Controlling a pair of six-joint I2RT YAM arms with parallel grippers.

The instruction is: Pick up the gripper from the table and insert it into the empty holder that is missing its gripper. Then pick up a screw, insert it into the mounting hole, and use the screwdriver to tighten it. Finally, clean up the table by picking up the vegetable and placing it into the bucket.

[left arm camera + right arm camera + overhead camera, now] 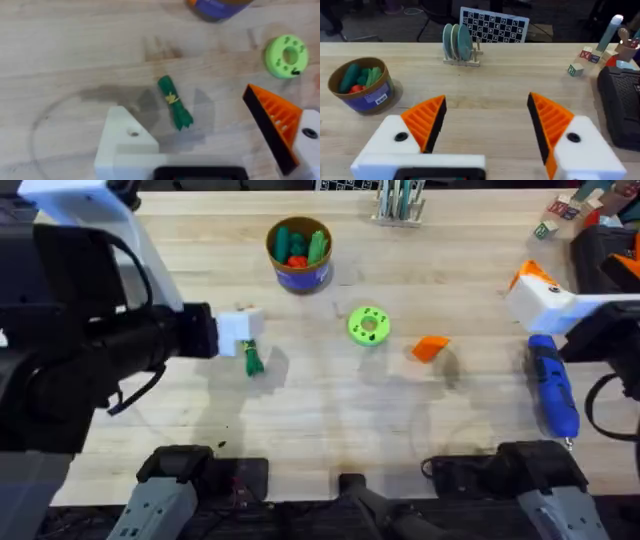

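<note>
The flat orange triangular gripper lies free on the desk, between both arms. The right gripper, jaws released and wide, should descend squarely over it. The left gripper, jaws also parted, carries the bare white holder awaiting that wedge
</note>
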